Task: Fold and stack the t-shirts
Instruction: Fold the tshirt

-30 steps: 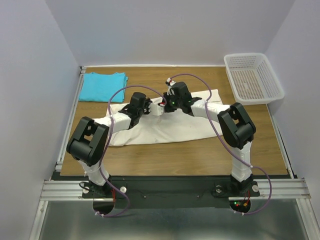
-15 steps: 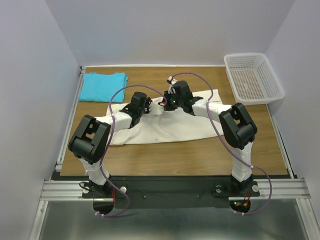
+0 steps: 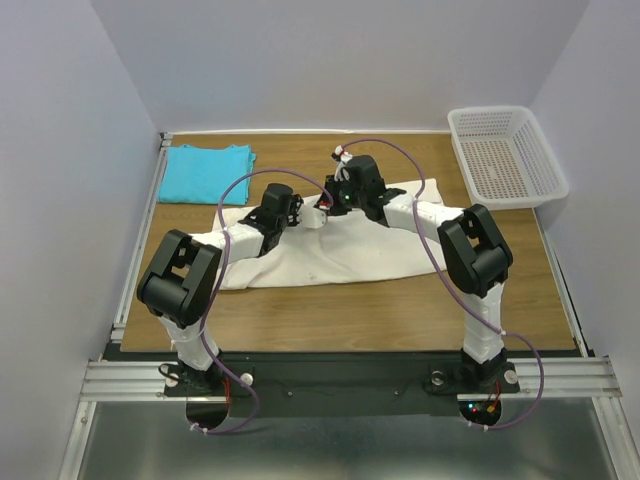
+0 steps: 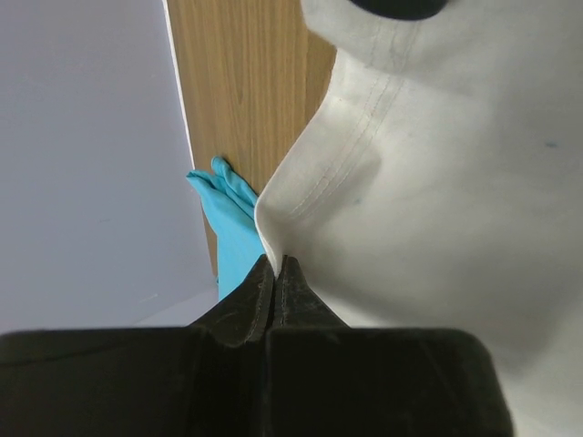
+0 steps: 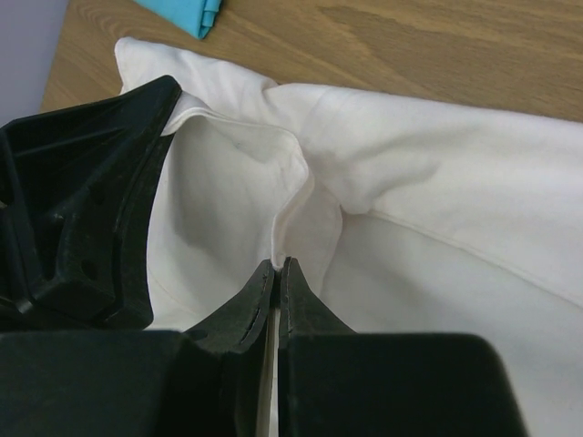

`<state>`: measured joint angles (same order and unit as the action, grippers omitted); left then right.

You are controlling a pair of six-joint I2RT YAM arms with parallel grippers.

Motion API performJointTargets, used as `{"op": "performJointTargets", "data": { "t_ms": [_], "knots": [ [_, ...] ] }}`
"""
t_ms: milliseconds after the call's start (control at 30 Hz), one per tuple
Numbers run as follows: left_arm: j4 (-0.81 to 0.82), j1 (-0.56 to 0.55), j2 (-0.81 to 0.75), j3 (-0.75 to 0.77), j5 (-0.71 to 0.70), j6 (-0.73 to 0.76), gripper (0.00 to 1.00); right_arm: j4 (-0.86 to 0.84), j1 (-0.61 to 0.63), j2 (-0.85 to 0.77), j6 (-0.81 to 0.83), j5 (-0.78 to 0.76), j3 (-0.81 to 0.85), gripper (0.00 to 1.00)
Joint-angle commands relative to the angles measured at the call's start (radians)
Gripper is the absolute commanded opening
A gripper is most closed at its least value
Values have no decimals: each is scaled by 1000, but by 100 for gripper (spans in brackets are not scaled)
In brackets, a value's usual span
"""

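Left gripper (image 4: 276, 266) is clamped tight on the cream t-shirt (image 3: 330, 258) hem, and right gripper (image 5: 277, 266) is pinched shut on a raised fold, mid-bench (image 3: 400, 312). The turquoise t-shirt (image 3: 205, 172) lies at the bench's far left corner.

Wooden table (image 3: 350, 310), pale lavender walls (image 3: 340, 60)
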<state>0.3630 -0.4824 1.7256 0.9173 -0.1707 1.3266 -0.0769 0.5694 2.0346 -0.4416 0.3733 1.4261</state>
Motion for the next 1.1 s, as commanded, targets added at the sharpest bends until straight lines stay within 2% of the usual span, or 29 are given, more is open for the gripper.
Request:
{"op": "performJointTargets", "data": {
  "t_ms": [0,533,633,667,733,767,800,900,1067],
  "knots": [
    [51,-5,-3,17,10,-12,0,-63,-2,21,0,24,43,5],
    [53,-7,22,38,11,-27,0,-61,-2,21,-2,-16,28,7],
    [51,-5,25,41,10,-41,14,-60,-2,32,1,-16,33,13],
    [54,-7,25,45,5,-47,25,-60,0,35,0,-19,37,19],
    [59,-7,22,51,-6,-70,34,-58,-2,41,1,-30,42,30],
    [60,-5,16,60,-9,-78,54,-58,-2,41,3,-45,45,36],
    [60,-5,12,66,-22,-86,62,-57,0,39,7,-53,49,38],
    [62,-7,-7,95,-67,-119,67,-46,-2,36,26,-88,66,48],
    [57,-2,-79,141,-194,-211,70,-18,-6,0,130,-152,86,58]
  ]
}}
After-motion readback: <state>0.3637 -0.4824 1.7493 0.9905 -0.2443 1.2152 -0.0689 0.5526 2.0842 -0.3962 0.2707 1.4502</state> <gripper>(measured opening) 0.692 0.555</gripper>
